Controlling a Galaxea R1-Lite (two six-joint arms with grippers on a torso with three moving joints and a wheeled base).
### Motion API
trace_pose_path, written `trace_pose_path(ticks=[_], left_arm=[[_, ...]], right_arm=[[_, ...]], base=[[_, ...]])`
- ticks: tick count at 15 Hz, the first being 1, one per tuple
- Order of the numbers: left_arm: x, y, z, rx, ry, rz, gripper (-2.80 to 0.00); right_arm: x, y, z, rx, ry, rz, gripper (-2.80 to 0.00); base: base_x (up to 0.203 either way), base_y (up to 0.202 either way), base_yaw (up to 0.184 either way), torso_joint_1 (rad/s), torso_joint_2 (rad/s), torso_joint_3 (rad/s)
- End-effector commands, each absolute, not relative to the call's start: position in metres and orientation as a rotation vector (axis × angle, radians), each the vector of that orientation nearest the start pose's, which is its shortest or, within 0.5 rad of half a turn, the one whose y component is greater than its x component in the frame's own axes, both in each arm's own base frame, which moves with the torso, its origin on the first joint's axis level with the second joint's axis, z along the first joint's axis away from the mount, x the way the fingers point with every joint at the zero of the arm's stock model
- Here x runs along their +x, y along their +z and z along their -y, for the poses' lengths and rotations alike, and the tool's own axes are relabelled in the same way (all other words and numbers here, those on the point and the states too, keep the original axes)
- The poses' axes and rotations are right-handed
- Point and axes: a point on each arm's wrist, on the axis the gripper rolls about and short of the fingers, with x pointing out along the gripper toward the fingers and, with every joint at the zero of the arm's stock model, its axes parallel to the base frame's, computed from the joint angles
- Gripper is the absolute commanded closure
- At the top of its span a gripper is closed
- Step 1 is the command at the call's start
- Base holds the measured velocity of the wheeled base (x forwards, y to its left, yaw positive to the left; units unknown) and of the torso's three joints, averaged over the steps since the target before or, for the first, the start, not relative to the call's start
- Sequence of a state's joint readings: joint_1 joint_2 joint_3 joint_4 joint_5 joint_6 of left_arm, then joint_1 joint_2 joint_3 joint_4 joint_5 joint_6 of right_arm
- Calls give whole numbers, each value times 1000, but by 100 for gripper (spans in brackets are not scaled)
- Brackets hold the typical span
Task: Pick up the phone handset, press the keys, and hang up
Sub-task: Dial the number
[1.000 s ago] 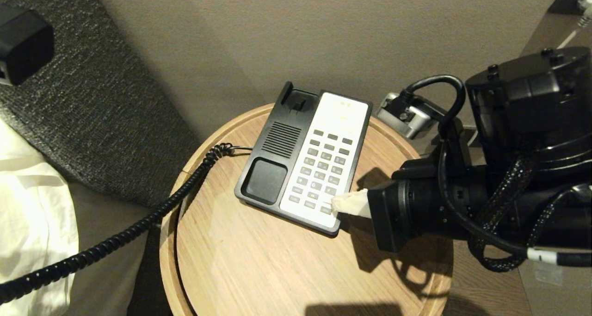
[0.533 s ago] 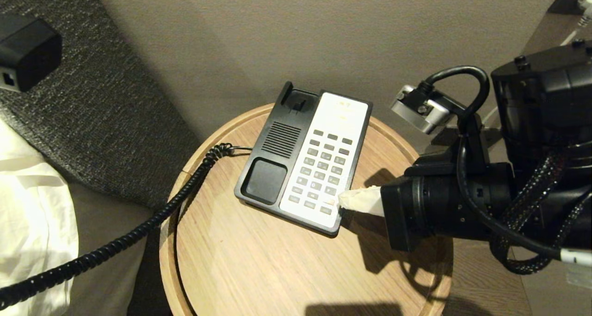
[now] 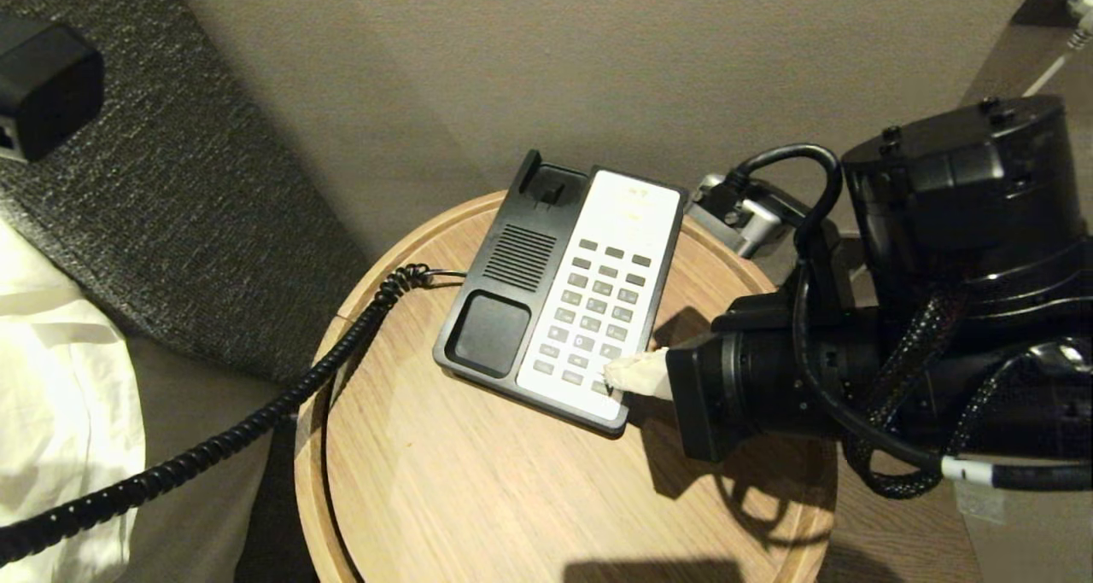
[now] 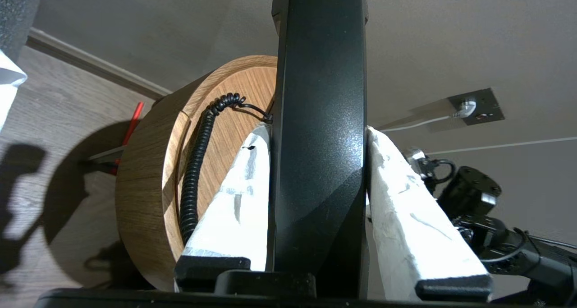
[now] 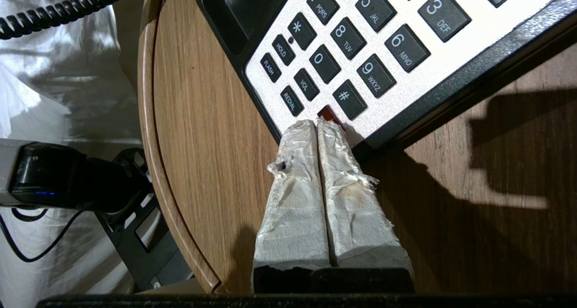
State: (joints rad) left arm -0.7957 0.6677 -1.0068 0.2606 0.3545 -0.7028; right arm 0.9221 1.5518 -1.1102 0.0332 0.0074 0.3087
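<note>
Key-pressing step: right gripper [image 5: 318, 123], fingers pressed together and empty, tips on the red-marked key among the keys [image 3: 598, 314] of the phone base [image 3: 559, 301] on the round worktop [image 3: 478, 489]; left gripper [image 4: 318, 132] clamps the phone handset [image 4: 320, 118] aloft beside the worktop; next, lift off and hang up.

Lighting's warm and kinda dim overall. Hard dark shadows from the right arm [image 3: 854, 378] fall across the round wooden table [image 3: 478, 498], so the light is up behind it. The white faceplate [image 3: 628, 216] blows out a bit. Everything's pretty sharp, no real blur.
</note>
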Motion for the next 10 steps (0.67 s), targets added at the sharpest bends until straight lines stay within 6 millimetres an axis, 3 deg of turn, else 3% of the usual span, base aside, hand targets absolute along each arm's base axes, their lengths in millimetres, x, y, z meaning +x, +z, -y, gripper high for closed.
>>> trace_pose_path(ticks=[1,10], left_arm=[[8,323,-3,-741,-447,-87,0],[6,324,-5,-747,-452,-79,0]], right_arm=[[170,241,-224,55,824,-595,0],[172,234,-227,44,820,-616,0]], base=[[0,0,0,0,0,0],[0,0,0,0,0,0]])
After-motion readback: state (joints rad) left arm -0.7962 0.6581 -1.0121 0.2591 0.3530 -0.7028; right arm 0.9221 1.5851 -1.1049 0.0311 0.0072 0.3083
